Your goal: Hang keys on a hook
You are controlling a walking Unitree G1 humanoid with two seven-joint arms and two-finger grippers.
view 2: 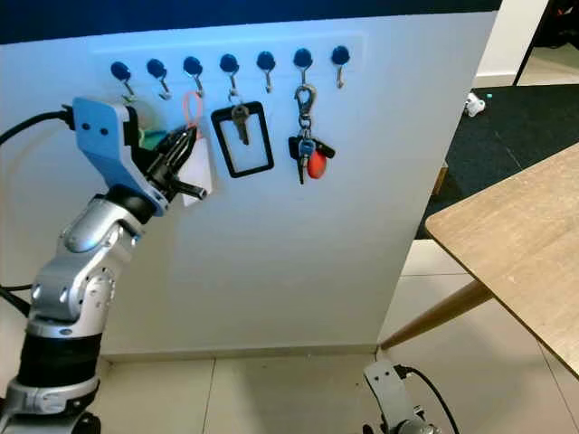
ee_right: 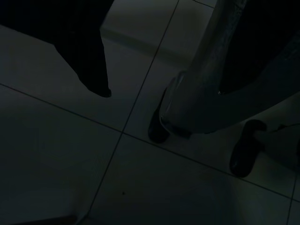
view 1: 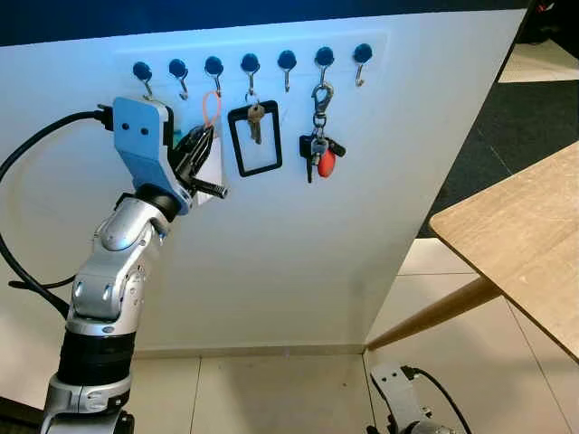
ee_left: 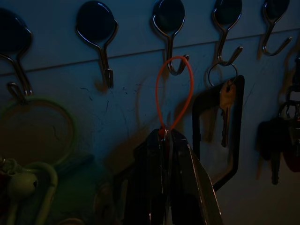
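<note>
**Hanging the keys: orange loop going onto the third hook**

Reaching up to the white panel (view 1: 298, 271), the robot's left gripper (view 1: 201, 149) is pinching the base of a thin orange loop (ee_left: 173, 91), its two black fingers (ee_left: 150, 187) closed narrowly on it. A pale tag (view 1: 211, 172) is dangling at the fingertips; whatever keys are attached are hidden behind the gripper. In the left wrist view the loop's top is lying around the curl of one hook (ee_left: 171, 44), the third from the robot's left in a row of seven blue-capped hooks (view 1: 251, 63).

The loop is looking light, but springy, and it is holding its open shape above the fingertips; holding it low, at the knot, seems the sensible grip, leaving the top free to settle into the hook.

Three other items are already hanging: a greenish ring (ee_left: 35, 136) on the first hook, a black frame with a single key (view 1: 254, 136) on the fourth, and a bunch with a red fob (view 1: 321, 154) on the sixth.

The right arm (view 1: 403, 398) is hanging idle over the floor tiles; whether its fingers are apart cannot be told. One wooden table (view 1: 525, 235) is standing to the right.
</note>
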